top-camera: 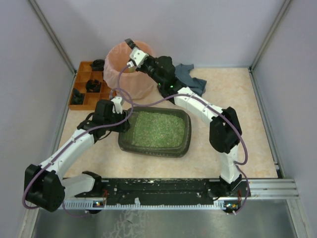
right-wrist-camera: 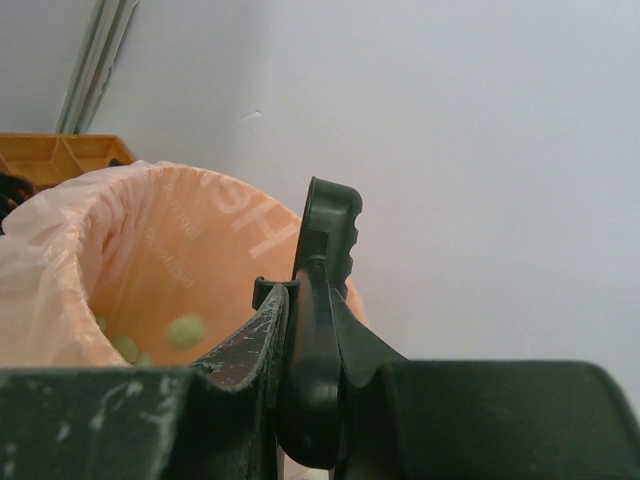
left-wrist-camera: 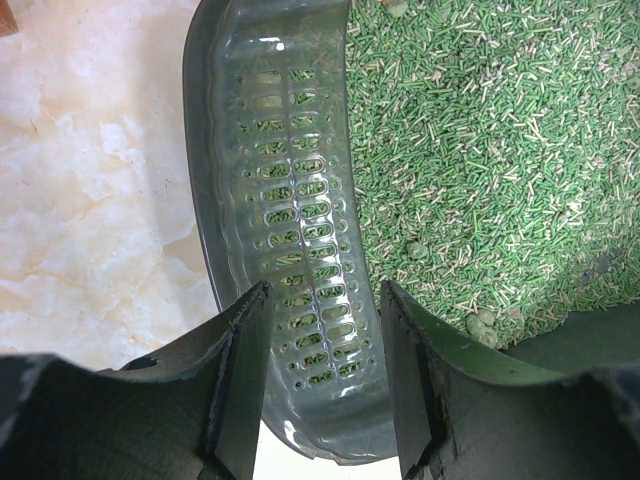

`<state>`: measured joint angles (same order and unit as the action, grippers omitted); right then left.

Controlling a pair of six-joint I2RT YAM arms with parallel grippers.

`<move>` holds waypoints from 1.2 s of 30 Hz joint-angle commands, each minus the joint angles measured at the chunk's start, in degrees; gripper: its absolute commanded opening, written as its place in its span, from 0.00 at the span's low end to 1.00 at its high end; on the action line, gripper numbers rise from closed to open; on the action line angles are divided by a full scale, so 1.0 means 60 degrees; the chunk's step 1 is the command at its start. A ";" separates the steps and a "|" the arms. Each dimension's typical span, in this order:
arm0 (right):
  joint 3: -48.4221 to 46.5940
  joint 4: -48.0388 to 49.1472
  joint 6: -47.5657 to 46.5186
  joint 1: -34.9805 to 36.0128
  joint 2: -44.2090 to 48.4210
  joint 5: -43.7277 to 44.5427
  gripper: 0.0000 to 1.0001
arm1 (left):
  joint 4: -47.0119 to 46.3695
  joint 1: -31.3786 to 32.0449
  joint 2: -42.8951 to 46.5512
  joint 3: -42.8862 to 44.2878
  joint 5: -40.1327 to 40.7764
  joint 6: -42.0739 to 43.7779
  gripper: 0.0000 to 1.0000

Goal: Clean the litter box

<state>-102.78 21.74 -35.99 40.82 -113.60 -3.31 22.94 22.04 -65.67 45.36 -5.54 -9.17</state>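
Left gripper [left-wrist-camera: 320, 300]: we hover part open over the litter box [left-wrist-camera: 280, 150] rim, holding nothing.
Right gripper [right-wrist-camera: 310, 315]: pinches our scoop [right-wrist-camera: 330, 215] above bin [right-wrist-camera: 180, 240] for dumping.

The table [top-camera: 237, 94] has a beige, marbled top with a soft sheen. Plain pale grey-lilac walls close it in: a left wall [top-camera: 25, 74], a far wall [top-camera: 208, 29] and a right wall [top-camera: 297, 99]. Slim metal posts [top-camera: 49, 34] run along the far corners. A ribbed aluminium rail [top-camera: 275, 188] edges the near side, with a dull grey metal surface [top-camera: 198, 223] nearer still. The light is even and shadows are faint.
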 commanded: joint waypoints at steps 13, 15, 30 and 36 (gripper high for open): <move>0.1908 0.1976 0.1461 0.0081 0.2704 -0.0843 0.00 | -0.0080 0.0005 0.0027 0.0072 0.0033 0.0030 0.53; 0.2451 0.2064 0.2093 0.0082 0.3407 -0.0969 0.00 | -0.0101 0.0012 0.0061 0.0053 0.0023 0.0027 0.54; 0.6460 -0.2238 0.6984 0.0080 0.8713 0.0826 0.00 | -0.0116 0.0008 0.0569 -0.0013 0.0570 -0.0028 0.59; 0.7038 -0.4783 0.7771 0.0082 0.9800 0.1491 0.00 | -0.0161 -0.0010 0.0550 -0.0031 0.0431 -0.0025 0.60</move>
<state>-61.41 3.16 4.78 40.91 -57.74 1.63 22.94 22.02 -62.98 45.36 -2.81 -9.17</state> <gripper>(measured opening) 0.145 0.594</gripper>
